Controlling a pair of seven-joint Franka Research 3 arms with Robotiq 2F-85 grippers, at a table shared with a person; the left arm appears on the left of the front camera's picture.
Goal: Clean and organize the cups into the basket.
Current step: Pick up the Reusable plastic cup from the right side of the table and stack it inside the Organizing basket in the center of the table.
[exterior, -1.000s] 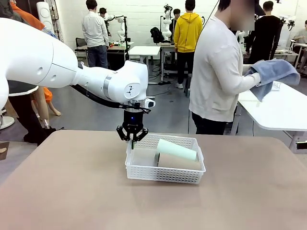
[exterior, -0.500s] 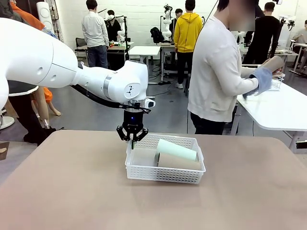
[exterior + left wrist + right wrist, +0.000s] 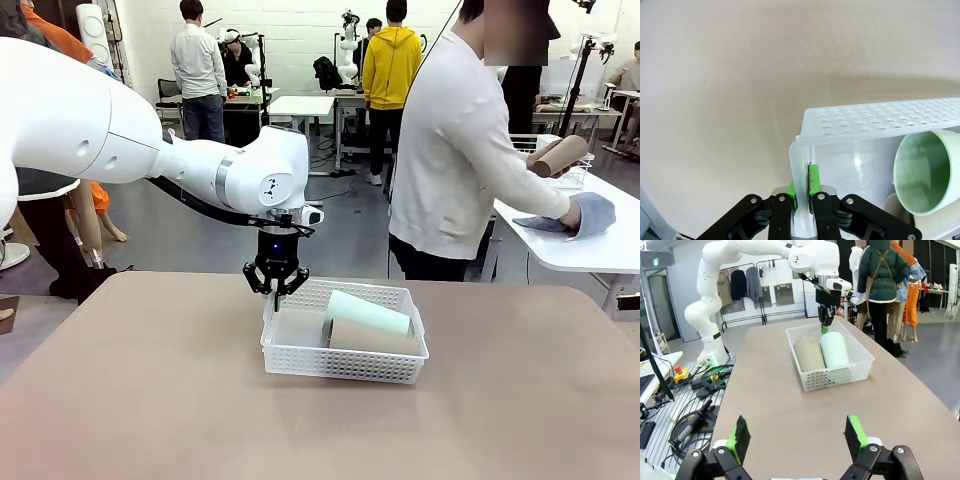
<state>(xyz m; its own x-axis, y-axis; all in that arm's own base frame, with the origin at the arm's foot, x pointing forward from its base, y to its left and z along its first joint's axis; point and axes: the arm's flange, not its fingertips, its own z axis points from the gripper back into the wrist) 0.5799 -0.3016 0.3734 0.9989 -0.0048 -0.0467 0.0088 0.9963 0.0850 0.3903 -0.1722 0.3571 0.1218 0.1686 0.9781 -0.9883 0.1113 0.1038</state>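
The white mesh basket (image 3: 343,364) sits mid-table with a mint green cup (image 3: 366,312) and a tan cup (image 3: 374,339) lying side by side in it. My left gripper (image 3: 275,290) is shut on the basket's far-left rim. The left wrist view shows its green pads (image 3: 793,188) pinching the basket wall (image 3: 880,117), with the mint cup's mouth (image 3: 927,172) to the right. My right gripper (image 3: 797,437) hangs open above the table, well back from the basket (image 3: 835,380), the tan cup (image 3: 809,354) and the mint cup (image 3: 835,352). The person holds another tan cup (image 3: 558,155).
The person stands at the far side, turned to a white side table (image 3: 590,245) on the right, one hand pressing a blue-grey cloth (image 3: 582,214) onto it. Bare brown tabletop (image 3: 150,400) surrounds the basket. Cables and a table edge (image 3: 715,390) lie left in the right wrist view.
The person lowered the cloth onto the side table and now holds the tan cup up in the other hand. Both arms and the basket have not moved.
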